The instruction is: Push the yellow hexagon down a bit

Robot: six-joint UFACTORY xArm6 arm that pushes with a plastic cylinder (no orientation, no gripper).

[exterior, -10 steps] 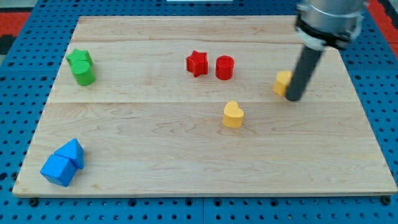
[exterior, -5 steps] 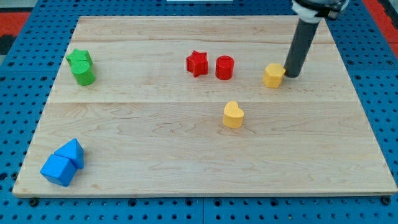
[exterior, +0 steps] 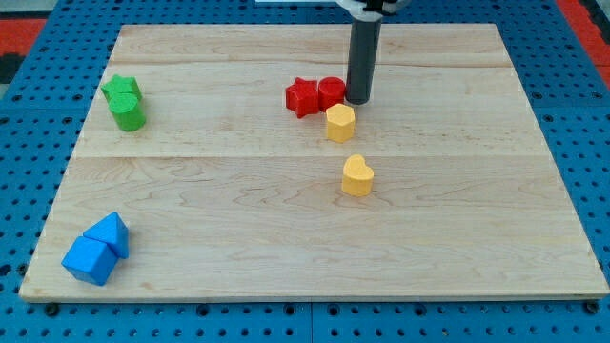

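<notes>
The yellow hexagon sits near the middle of the wooden board, just below the red cylinder. My tip is just above and to the right of the hexagon, close to its upper right edge and against the right side of the red cylinder. The rod rises to the view's top. A yellow heart lies below the hexagon.
A red star touches the red cylinder's left side. Two green blocks sit at the upper left. Two blue blocks sit at the lower left. The board's edges drop to a blue pegboard.
My tip has swept left from the board's right side. The yellow hexagon has moved left with it, to just below the red cylinder, which has shifted left against the red star.
</notes>
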